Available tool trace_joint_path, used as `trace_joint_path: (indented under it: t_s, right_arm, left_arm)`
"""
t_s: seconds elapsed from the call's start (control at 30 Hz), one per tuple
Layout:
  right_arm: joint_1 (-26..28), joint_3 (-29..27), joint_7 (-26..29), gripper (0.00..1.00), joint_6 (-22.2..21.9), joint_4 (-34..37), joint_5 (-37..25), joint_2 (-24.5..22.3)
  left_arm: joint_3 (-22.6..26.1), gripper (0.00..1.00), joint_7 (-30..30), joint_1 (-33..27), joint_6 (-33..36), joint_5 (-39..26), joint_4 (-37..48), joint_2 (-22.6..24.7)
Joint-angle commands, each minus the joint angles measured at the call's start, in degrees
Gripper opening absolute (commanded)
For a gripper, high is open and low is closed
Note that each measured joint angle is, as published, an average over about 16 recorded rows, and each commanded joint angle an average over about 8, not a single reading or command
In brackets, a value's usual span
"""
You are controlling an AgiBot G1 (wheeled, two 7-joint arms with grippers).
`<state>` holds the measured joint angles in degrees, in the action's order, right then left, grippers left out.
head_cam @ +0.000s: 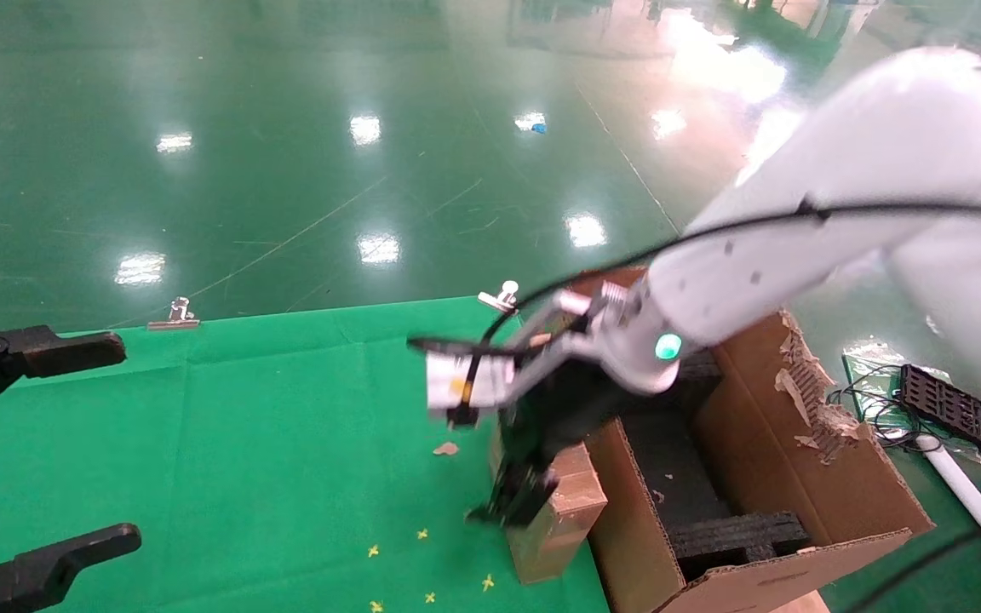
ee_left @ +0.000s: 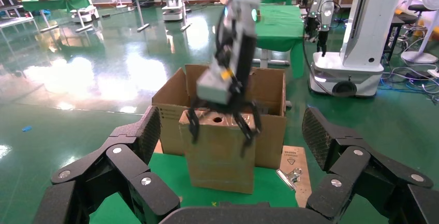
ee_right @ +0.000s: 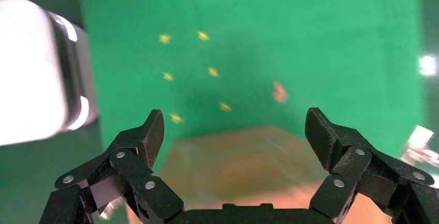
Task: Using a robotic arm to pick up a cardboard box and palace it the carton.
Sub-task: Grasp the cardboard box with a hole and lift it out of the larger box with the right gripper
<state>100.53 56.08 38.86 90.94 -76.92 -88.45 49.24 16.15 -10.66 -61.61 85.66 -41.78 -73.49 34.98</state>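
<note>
The slim brown cardboard box point(head_cam: 560, 511) is seen upright on the green-covered worktop point(head_cam: 243, 443), just beside the large corrugated carton point(head_cam: 806, 477), with the right hand point(ee_left: 220, 125) in front of its broad side, fingers spread wide; the left hand point(ee_left: 233, 167), also wide, is parked apart.

The robotic arm point(head_cam: 797, 247) is a white tube with a green light near the wrist and a black cable along it. Behind the jaws sits a grey camera block point(head_cam: 465, 380). Black linked fingers point(ee_right: 140, 146) carry silver rivets.
</note>
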Motion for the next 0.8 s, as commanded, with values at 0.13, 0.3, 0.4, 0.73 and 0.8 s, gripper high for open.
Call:
trace_joint_path:
  t_s: [0.13,0.3,0.4,0.73,0.8]
  right_arm:
    - [8.9,8.12,3.12,1.0,0.13,0.0,-0.18,-0.47]
    - [15.02,16.2,3.31,1.0,-0.07,-0.19,0.95,-0.9]
    - [17.35,20.61,3.2,1.0,-0.4,-0.31,1.66,-0.75]
    - [20.15,28.32,4.68,1.0,-2.24,-0.45,3.41,0.34]
    - [20.36,28.96,4.97,1.0,-2.56,-0.45,3.6,0.52]
  left_arm:
    - [0.02,1.0,0.01,0.0,-0.01,0.01,0.0,-0.01]
    - [0.04,1.0,0.02,-0.01,-0.02,0.03,0.0,-0.02]
    - [0.06,1.0,0.03,-0.01,-0.02,0.04,0.0,-0.02]
    - [0.1,1.0,0.05,-0.02,-0.04,0.07,0.0,-0.04]
    - [0.11,1.0,0.05,-0.02,-0.05,0.07,0.0,-0.04]
